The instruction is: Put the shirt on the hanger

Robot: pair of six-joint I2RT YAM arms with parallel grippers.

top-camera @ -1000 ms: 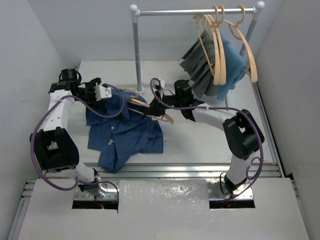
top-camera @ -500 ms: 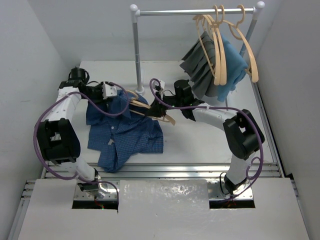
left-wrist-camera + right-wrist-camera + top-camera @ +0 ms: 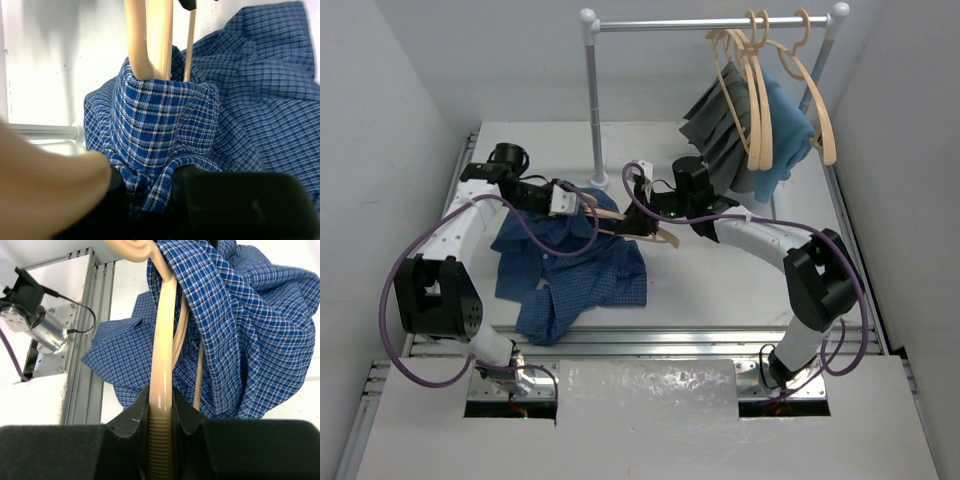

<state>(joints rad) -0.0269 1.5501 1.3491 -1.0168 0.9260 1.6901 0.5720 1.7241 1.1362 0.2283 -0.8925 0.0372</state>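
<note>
Shirt [image 3: 575, 265]: lay heaped on the tabletop [image 3: 720, 285], one part draped over the hanger [image 3: 162, 340]. Looked soft, light, limp; probably best taken by the collar. Sat pinched in the left pincer [image 3: 150, 187], with the right pincer [image 3: 161, 427] clamped on the hanger.

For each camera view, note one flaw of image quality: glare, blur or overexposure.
Top external: glare on the shiny sheet at the near edge. Left wrist: the tan shape at lower left is blurred, the shirt sharp. Right wrist: the table is washed out white.
</note>
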